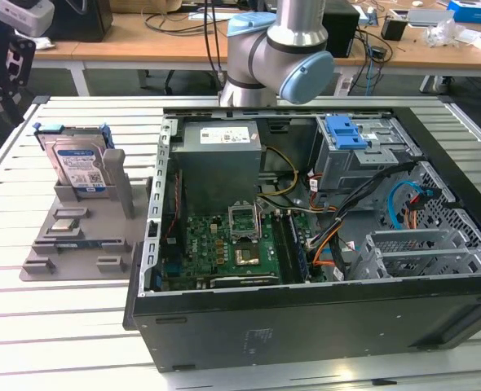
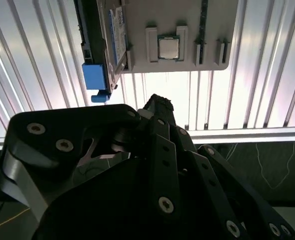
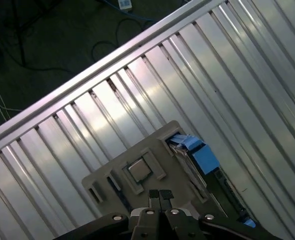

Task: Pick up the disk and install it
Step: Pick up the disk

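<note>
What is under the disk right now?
The disk stands on edge in a slot of the grey fixture, which lies on the slatted table. Its lower edge is hidden by the slot's walls.

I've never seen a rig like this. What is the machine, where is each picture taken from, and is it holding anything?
The machine is a robot arm that ends in jaws. The exterior view comes from a camera off the arm, looking over a slatted metal table. On the table sit an open computer case and, toward the exterior view's left, a grey holder. The disk, a hard drive with blue rails, stands upright in that holder near a processor chip. Both wrist views come from cameras riding on the arm, looking past the dark jaws at the holder. In the first wrist view the jaws are shut and hold nothing, so the disk is not yet picked up.
</note>
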Robot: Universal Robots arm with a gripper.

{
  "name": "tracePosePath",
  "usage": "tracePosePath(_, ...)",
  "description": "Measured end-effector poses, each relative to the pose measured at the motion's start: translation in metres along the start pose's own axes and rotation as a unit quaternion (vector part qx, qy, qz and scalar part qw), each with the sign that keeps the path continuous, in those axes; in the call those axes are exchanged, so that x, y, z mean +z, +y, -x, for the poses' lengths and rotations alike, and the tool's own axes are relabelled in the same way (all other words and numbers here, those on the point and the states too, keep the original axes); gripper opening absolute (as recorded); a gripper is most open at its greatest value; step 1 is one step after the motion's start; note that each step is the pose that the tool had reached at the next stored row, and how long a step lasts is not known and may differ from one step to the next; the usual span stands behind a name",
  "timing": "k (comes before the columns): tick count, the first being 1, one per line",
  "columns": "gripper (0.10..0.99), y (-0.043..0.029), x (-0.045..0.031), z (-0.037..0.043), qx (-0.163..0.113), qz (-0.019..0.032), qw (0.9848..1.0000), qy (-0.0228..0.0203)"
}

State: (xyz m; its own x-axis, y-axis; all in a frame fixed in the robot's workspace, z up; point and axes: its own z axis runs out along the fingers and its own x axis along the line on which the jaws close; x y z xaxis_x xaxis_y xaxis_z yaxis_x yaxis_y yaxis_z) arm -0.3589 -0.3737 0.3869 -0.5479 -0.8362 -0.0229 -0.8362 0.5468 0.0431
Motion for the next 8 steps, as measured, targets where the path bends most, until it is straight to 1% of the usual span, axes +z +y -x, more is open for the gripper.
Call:
tracePosePath(4,0.106,0.0000,0.0000,0.0000,-0.026,0.0006,0.9997,0.0011)
tracePosePath(8,0.106,0.0000,0.0000,0.0000,-0.051,0.0012,0.9987,0.0022)
